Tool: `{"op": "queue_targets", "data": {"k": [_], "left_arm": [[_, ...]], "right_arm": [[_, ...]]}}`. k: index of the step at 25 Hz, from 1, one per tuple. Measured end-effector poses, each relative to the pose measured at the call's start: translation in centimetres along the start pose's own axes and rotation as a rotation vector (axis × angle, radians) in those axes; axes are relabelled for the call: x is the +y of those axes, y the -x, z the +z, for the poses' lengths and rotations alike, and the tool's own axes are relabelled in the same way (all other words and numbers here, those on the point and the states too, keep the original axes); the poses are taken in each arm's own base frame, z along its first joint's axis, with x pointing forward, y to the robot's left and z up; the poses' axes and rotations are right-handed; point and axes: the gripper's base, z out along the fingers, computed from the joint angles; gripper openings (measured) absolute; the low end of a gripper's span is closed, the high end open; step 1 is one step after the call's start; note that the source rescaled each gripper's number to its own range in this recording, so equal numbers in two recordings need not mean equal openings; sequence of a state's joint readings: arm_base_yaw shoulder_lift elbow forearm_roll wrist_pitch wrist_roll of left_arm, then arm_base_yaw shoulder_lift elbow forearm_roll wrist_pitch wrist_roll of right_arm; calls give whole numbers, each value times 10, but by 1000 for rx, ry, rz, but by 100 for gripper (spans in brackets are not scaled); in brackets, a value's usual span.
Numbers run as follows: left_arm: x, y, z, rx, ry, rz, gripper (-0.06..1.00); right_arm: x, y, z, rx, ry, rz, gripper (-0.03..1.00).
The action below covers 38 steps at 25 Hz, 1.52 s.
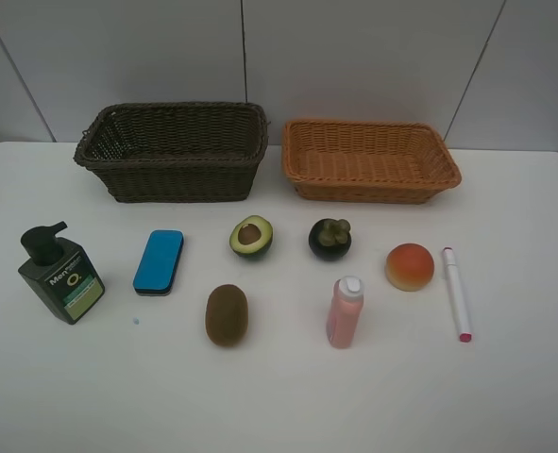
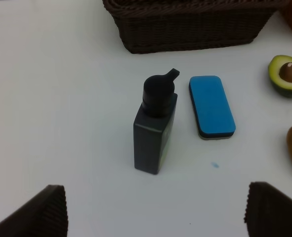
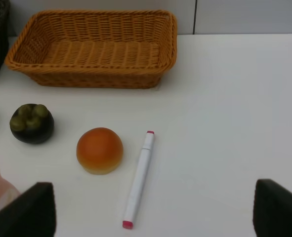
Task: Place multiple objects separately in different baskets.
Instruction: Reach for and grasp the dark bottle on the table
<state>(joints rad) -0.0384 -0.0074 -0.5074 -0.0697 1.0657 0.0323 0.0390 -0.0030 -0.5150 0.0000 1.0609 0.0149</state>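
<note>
A dark brown basket [image 1: 175, 151] and a light orange basket [image 1: 368, 160] stand empty at the back. In front lie a dark green pump bottle [image 1: 59, 274], blue eraser [image 1: 159, 261], halved avocado [image 1: 251, 236], kiwi [image 1: 227, 314], mangosteen [image 1: 329, 238], pink bottle [image 1: 345, 311], orange bun [image 1: 410, 266] and white-pink marker [image 1: 456, 293]. My left gripper [image 2: 158, 217] is open and empty, short of the pump bottle [image 2: 155, 131] and eraser [image 2: 211, 106]. My right gripper [image 3: 153, 212] is open and empty, short of the bun [image 3: 100, 150] and marker [image 3: 139, 178]. Neither arm shows in the high view.
The white table [image 1: 279, 396] meets a grey panelled wall behind the baskets. The items lie in two loose rows with gaps between them. A small blue speck [image 1: 135, 321] marks the table near the eraser.
</note>
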Motion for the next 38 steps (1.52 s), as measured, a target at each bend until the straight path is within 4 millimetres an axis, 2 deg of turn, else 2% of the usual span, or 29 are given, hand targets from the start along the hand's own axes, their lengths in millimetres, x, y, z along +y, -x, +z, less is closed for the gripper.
{"op": "queue_targets", "data": {"k": [22, 25, 29, 32, 38], "left_arm": [[0, 0, 0, -2, -3, -26, 83], [1, 4, 6, 39, 12, -49, 83], [6, 29, 25, 187, 48, -47, 83], [8, 58, 50, 315, 59, -52, 83], [13, 100, 132, 624, 52, -25, 83]], "right_arm": [[0, 0, 0, 0, 0, 0, 100], [0, 0, 0, 0, 0, 0, 100], [0, 0, 0, 0, 0, 0, 100], [0, 0, 0, 0, 0, 0, 100], [0, 0, 0, 0, 0, 0, 100]]}}
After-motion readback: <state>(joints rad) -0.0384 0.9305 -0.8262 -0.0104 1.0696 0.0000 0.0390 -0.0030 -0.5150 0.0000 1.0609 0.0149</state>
